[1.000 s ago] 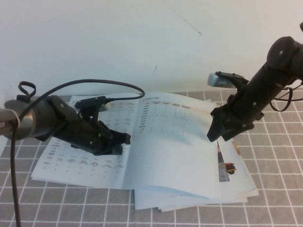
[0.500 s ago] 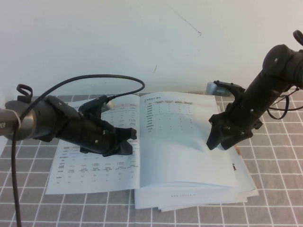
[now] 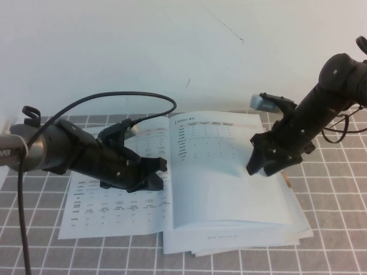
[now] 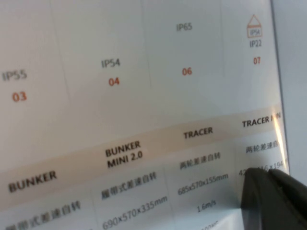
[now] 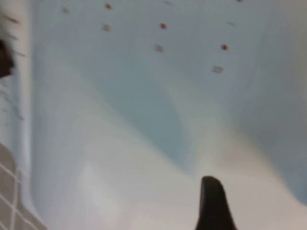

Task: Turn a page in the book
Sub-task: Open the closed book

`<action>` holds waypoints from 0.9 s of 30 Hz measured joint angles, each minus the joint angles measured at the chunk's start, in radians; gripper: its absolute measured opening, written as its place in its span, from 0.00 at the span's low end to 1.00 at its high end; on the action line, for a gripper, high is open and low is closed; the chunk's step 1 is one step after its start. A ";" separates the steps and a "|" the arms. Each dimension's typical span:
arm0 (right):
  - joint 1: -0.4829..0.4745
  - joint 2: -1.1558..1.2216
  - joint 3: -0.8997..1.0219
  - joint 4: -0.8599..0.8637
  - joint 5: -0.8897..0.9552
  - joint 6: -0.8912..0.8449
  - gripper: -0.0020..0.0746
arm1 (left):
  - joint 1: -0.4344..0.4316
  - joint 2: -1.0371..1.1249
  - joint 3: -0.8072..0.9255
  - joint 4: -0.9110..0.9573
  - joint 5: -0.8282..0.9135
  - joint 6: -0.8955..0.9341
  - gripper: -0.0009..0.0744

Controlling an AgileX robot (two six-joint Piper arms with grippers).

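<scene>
The book (image 3: 172, 189) lies open, spine running front-to-back; left gripper (image 3: 150, 172) (jaw state unclear) presses its left leaf, right gripper (image 3: 258, 163), jaws spread, touches the page (image 3: 229, 183).

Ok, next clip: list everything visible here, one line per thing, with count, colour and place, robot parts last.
book: one, white with grey tables, lying open on the table.
page: one, white, short table at its top and blank below, right side of the open book, slightly bowed.
loose booklets: a few, white, stacked under the book's right half, edges showing at the near right.
table mat: one, grey with a white grid, under everything.
wall: one, white, behind the table.
left end effector: one, black, low over the book's left page near the spine.
right end effector: one, black, open, tips at the page's right part.
</scene>
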 joint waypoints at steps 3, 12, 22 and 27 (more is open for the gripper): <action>0.000 0.000 0.000 0.110 -0.002 -0.057 0.56 | 0.000 0.023 0.000 -0.033 0.001 0.042 0.01; 0.000 0.002 0.000 0.203 0.009 -0.150 0.56 | 0.002 0.043 0.000 -0.129 0.039 0.125 0.01; 0.000 0.002 0.000 -0.047 -0.012 -0.057 0.56 | 0.002 0.047 0.000 -0.158 0.048 0.162 0.01; 0.000 0.005 0.000 -0.090 -0.016 -0.014 0.56 | 0.002 0.047 0.000 -0.158 0.048 0.177 0.01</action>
